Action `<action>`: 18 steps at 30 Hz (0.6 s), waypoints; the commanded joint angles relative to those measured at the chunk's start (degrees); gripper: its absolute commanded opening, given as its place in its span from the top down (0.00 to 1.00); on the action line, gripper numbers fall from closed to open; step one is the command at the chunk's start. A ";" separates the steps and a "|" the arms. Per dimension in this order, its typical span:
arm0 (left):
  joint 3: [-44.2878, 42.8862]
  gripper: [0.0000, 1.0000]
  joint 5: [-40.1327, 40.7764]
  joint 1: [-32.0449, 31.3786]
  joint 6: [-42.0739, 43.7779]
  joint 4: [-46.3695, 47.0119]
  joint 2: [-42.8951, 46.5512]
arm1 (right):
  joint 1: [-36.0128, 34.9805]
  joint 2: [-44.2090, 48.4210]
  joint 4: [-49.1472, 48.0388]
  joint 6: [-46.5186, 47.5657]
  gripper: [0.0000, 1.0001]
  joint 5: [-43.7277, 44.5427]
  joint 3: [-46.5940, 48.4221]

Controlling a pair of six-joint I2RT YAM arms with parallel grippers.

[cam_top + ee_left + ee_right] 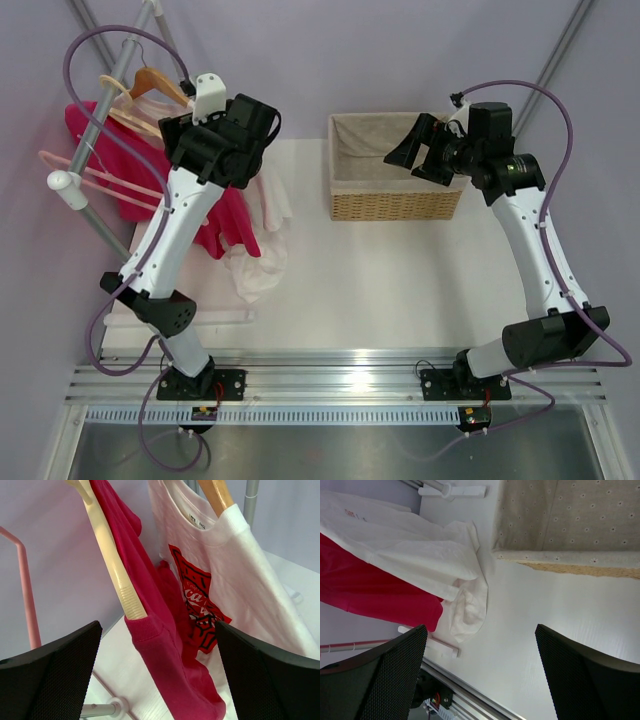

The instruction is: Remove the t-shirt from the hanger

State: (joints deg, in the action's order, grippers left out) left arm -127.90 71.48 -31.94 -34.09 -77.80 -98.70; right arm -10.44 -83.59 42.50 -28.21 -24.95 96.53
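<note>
The magenta-red t-shirt (165,650) hangs on the cream-yellow hanger (112,560); one bare ribbed hanger arm runs down into a hemmed opening of the shirt. My left gripper (157,625) is open and empty, and the shirt's hanging fabric lies in line between its fingers, a little beyond them. From above, the left gripper (195,140) is up at the rack against the t-shirt (225,225). My right gripper (408,150) is open and empty above the basket. In the right wrist view the right gripper (480,630) faces the table, with the t-shirt (370,585) at the left.
A white t-shirt with a red logo (250,585) hangs on a brown wooden hanger (216,494) beside the red one; its hem lies on the table (262,262). A pink hanger (27,590) hangs on the metal rack rail (105,110). A wicker basket (395,205) stands at the back.
</note>
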 commanded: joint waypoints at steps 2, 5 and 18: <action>0.27 0.01 1.57 3.89 -2.47 0.28 3.32 | -0.73 -0.34 2.84 2.01 0.02 0.51 3.31; 4.58 0.01 -1.25 7.40 -5.63 0.28 5.52 | -0.81 -0.95 4.51 2.63 0.02 1.13 4.63; 7.49 0.05 -8.73 9.88 -1.16 12.14 3.78 | -0.81 -1.84 9.44 4.83 0.02 2.19 10.44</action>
State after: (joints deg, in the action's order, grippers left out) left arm -119.61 63.29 -22.04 -35.62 -71.05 -94.76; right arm -10.50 -86.50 50.41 -25.10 -23.40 106.52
